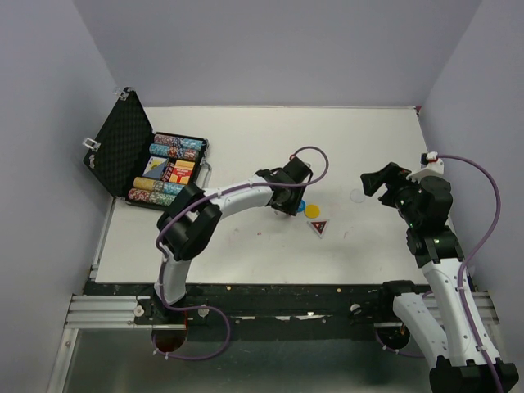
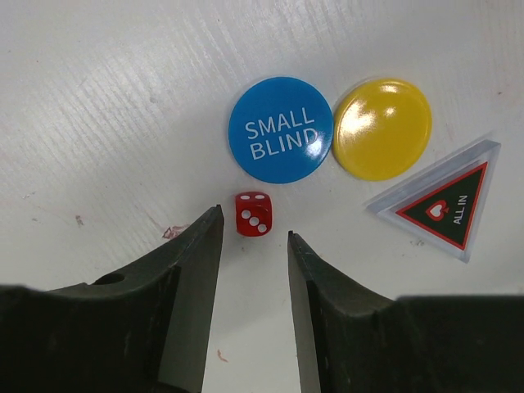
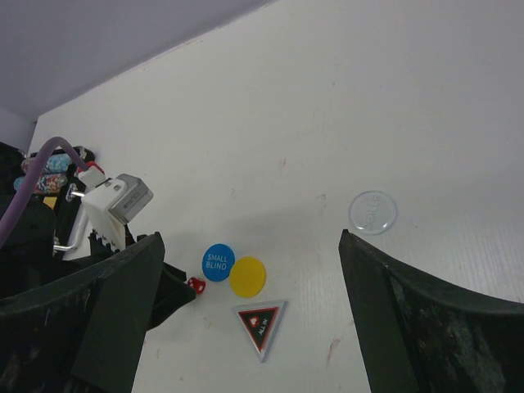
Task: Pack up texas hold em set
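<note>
- Poker case (image 1: 147, 164): one, open, at far left of table (image 1: 246, 123).
- Left claw (image 2: 252, 225): half open, nothing held, die seen between tips. Right claw (image 3: 250, 237): wide open, empty.
- Triangle token (image 2: 446, 201): one counted.
- Three counted: blue disc (image 2: 281, 129), yellow disc (image 2: 382, 128), clear disc (image 3: 372, 213).
- Die (image 2: 254, 214): one; could be flicked away if pinched off-centre.

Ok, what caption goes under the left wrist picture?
Open left gripper lined up on a red die, beside the blue Small Blind disc, yellow disc and All In triangle.
</note>
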